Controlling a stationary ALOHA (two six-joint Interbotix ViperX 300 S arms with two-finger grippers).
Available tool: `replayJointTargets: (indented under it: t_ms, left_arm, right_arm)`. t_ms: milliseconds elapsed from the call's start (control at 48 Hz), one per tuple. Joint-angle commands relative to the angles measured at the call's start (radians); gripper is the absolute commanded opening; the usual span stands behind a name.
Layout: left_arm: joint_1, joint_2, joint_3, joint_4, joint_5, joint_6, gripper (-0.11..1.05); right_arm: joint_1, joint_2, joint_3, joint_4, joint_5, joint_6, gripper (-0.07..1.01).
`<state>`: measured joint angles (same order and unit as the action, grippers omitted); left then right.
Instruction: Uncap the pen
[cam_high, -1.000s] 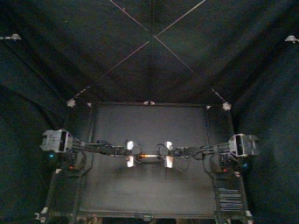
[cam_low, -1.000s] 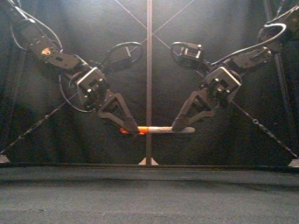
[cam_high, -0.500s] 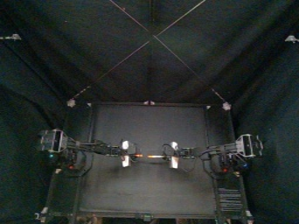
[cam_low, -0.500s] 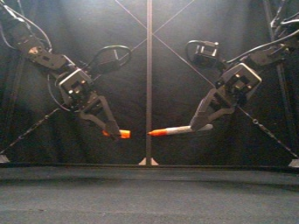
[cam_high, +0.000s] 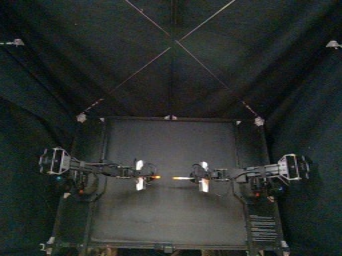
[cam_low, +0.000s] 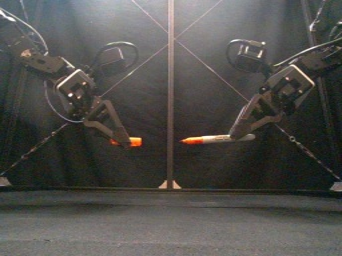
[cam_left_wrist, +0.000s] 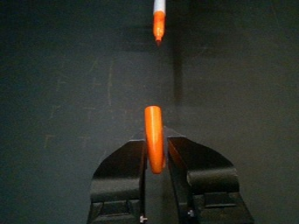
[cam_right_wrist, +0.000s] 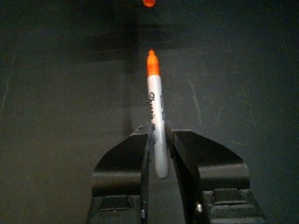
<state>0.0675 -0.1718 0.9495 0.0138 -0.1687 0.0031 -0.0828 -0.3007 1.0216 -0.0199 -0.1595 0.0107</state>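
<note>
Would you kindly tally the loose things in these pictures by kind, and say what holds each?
cap: 1, orange, clamped in the left gripper
pen: 1, uncapped, orange tip, clamped in the right gripper
Total: 2

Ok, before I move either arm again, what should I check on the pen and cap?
1. Cap clear of the pen, with a gap between them: ok.
2. Left claw shut on the cap: ok.
3. Right claw shut on the pen's barrel: ok.
4. Pen's orange tip bare and pointing at the cap: ok.
5. Both held above the table, touching nothing: ok.
6. Grip firm enough to travel: cannot tell.
</note>
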Motion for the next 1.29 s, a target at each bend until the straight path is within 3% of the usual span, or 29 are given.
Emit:
replayJointTargets:
  t_ms: [21, 312, 1292]
  left_arm:
    - [-0.002, -0.028, 0.002, 0.000, -0.025, 0.0015, 0.51]
    - [-0.003, -0.034, 0.009, -0.002, -0.054, 0.0031, 0.51]
    - [-0.005, -0.034, 0.012, -0.002, -0.054, 0.0015, 0.51]
  right_arm:
    - [-0.005, -0.037, 0.005, 0.002, -0.034, -0.002, 0.56]
    - [-0.005, -0.046, 0.038, 0.002, -0.101, -0.002, 0.56]
    - [-0.008, -0.046, 0.040, 0.000, -0.100, -0.002, 0.56]
